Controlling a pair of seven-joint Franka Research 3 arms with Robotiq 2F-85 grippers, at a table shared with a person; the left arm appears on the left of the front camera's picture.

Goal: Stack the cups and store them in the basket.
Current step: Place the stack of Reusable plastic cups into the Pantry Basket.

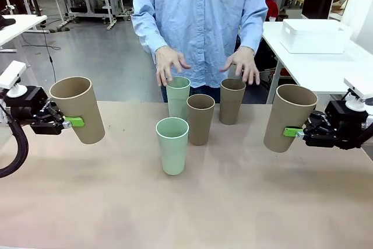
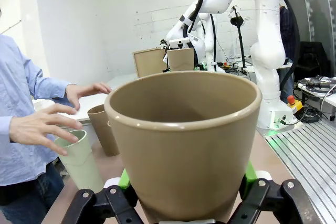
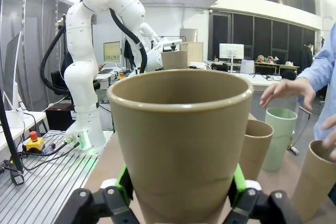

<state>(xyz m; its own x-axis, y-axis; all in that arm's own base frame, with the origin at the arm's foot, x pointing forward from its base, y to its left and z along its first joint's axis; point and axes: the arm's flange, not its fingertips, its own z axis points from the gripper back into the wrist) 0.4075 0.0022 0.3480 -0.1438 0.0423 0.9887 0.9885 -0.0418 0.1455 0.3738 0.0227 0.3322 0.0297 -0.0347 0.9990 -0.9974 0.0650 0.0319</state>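
My left gripper (image 1: 73, 122) is shut on a tan cup (image 1: 77, 115), held tilted above the table's left side. In the left wrist view that cup (image 2: 184, 140) sits between the green pads (image 2: 124, 178). My right gripper (image 1: 290, 132) is shut on another tan cup (image 1: 288, 116) at the right, which looms close in the right wrist view (image 3: 181, 145). In the middle stand two mint cups (image 1: 172, 145) (image 1: 178, 97) and two tan cups (image 1: 200, 119) (image 1: 232, 101), all upright. The white basket (image 1: 315, 42) rests on a separate white table at the far right.
A person in a blue shirt stands at the far edge, with one hand (image 1: 170, 62) above the rear mint cup and the other hand (image 1: 245, 63) above the rear tan cup. The near half of the brown table (image 1: 186, 214) is bare.
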